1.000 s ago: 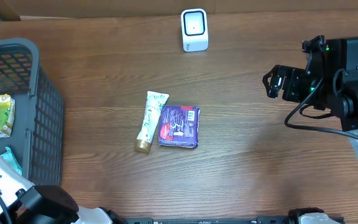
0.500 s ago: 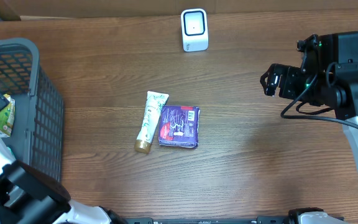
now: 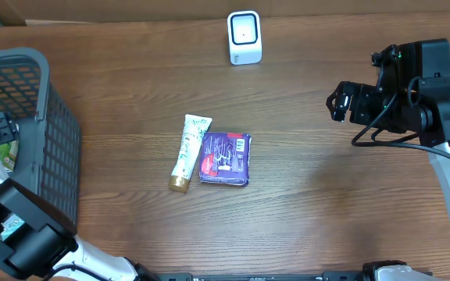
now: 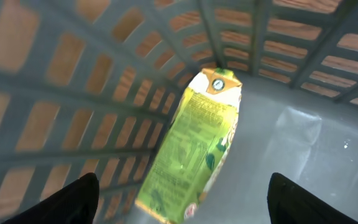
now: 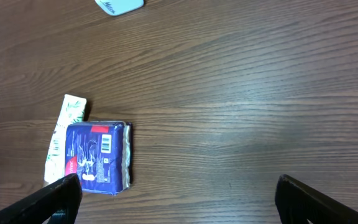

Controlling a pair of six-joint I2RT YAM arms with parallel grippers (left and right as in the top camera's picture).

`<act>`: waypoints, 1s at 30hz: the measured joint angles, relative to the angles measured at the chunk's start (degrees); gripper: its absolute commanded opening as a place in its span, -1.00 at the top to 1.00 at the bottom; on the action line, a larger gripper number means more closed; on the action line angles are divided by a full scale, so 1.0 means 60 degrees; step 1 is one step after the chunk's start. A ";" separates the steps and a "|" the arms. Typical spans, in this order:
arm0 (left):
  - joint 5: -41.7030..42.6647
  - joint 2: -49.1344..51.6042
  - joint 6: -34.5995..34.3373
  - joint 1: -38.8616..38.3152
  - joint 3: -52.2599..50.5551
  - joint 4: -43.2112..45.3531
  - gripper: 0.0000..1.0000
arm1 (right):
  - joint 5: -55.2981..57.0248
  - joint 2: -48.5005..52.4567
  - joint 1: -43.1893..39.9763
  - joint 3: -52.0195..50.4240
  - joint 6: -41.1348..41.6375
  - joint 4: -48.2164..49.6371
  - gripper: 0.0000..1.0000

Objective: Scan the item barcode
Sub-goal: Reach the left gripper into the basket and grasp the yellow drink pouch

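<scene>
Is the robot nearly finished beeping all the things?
Hard to say. Unclear: a green carton lies in the basket, though whether it has been scanned cannot be told. In hand: nothing; the left gripper hangs open over the carton, and the right gripper is open over the table. Looks done: the tube and the purple packet lie side by side, apart from the scanner.

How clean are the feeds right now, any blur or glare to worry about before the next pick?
Left wrist: the basket lattice up close is badly out of focus, the green carton soft but recognisable. Right wrist: table grain sharp, purple packet crisp, only the fingertips blurred. Overhead: even light, no glare.
</scene>
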 measured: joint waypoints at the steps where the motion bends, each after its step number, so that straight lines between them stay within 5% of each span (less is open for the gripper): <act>1: 0.0044 0.0124 0.0106 -0.0004 0.0000 0.0055 -0.54 | 0.0000 0.0000 0.0000 0.0000 0.0000 -0.0004 -1.00; 10: 0.0135 0.1315 0.0528 0.0007 -0.0022 0.0182 -0.66 | 0.0000 0.0000 0.0000 0.0000 0.0000 -0.0011 -1.00; 24: 0.0885 0.1690 0.0590 0.0404 -0.0025 0.0514 -0.42 | 0.0000 0.0000 0.0000 0.0000 0.0004 -0.0055 -1.00; 27: 0.0925 0.1872 0.0594 0.0412 -0.0025 0.0484 -0.18 | -0.0004 0.0000 0.0000 0.0000 0.0007 -0.0055 -1.00; 30: 0.0943 0.1902 0.0667 0.0423 -0.0025 0.0499 0.48 | -0.0004 0.0000 0.0000 0.0000 0.0073 -0.0051 -1.00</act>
